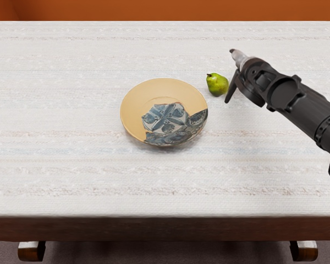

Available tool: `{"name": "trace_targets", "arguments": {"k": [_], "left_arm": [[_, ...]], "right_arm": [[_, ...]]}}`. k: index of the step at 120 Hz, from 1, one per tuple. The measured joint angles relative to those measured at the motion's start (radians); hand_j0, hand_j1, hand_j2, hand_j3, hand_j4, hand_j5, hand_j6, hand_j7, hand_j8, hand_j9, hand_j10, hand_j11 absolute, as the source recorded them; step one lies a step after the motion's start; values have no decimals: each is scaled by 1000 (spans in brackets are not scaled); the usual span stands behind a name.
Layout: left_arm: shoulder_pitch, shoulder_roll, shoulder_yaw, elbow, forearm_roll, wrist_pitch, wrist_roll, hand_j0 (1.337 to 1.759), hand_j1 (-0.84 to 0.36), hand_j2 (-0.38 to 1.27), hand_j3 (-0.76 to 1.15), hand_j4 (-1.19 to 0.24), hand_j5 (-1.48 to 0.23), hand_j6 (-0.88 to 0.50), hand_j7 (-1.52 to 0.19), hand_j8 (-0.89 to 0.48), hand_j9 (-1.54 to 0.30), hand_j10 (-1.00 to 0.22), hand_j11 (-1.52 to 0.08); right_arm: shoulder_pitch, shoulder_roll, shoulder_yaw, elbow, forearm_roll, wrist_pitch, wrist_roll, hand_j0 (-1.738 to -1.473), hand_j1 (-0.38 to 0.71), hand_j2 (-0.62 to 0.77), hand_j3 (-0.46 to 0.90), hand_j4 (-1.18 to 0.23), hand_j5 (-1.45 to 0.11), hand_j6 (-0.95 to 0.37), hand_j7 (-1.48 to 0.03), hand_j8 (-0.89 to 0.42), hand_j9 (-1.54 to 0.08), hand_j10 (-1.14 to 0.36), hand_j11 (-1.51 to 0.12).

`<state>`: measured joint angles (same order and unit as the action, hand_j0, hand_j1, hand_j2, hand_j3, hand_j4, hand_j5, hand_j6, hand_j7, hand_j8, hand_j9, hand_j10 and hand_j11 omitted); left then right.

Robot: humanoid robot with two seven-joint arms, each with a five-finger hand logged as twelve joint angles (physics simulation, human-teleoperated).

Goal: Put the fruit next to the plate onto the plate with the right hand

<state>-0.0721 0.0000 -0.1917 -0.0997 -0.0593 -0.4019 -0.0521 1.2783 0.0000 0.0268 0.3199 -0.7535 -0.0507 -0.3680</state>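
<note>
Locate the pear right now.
Head view, right of centre: the pear sits on the table between the plate and the right robot hand.

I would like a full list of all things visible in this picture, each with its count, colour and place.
plate: one, yellow with a blue pattern, middle of the table.
pear: one, green, on the table beside the plate, to its right and further back.
table: one, pale whitish top with a dark wooden front edge, fills most of the view.
wall: one, orange-brown, strip along the top.
right robot hand: one, black, just right of the pear, fingers spread, holding nothing; its arm enters from the right edge.
</note>
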Motion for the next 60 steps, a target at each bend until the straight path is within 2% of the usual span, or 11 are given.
{"name": "trace_targets", "arguments": {"k": [60], "left_arm": [[-3,0,0,0,1,0,0,1658,334,2,0,-13,-17,-13,-17,-13,-17,-13,-17]], "right_arm": [[-23,0,-7,-6,17,7,2,-1658,-342,-1,0,-7,-8,-8,-8,-7,-8,-7,-8]]}}
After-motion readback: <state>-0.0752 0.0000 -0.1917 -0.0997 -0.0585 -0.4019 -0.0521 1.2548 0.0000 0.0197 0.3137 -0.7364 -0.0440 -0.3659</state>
